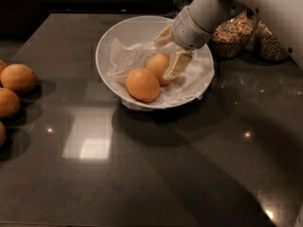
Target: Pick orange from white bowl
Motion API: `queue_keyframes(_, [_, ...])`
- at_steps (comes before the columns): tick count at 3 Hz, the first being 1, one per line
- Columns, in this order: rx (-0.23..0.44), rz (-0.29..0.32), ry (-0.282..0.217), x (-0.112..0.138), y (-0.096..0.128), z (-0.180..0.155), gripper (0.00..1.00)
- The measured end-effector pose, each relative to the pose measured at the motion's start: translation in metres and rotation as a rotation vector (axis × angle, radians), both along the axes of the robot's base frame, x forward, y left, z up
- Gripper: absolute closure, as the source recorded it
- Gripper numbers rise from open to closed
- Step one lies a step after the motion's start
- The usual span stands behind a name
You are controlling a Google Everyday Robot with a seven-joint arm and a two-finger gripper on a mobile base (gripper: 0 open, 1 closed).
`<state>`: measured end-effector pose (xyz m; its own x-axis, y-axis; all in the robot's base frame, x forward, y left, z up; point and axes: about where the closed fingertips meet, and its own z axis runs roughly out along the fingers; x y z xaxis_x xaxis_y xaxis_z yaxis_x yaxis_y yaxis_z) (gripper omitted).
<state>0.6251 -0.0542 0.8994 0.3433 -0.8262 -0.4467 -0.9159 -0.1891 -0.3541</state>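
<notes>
The white bowl (118, 37), lined with crumpled white paper, stands at the back middle of the dark table. Two fruits lie in it. The orange (157, 66), paler and yellowish, lies near the bowl's centre. A deeper, brighter orange fruit (142, 84) lies in front of it to the left. My gripper (167, 56) reaches down into the bowl from the upper right. It is open and straddles the pale orange: one finger (176, 64) lies against the fruit's right side, and the other (163, 35) is behind it with a small gap.
Several darker oranges (18, 78) lie at the table's left edge. Glass jars of grains (234, 36) stand right behind the bowl at the back right, under my arm. The table's front edge runs along the bottom of the view.
</notes>
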Motion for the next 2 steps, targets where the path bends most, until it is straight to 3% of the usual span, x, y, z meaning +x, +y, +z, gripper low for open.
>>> queue_keyframes(2, [0.000,0.009,0.033,-0.003,0.003,-0.016,0.39])
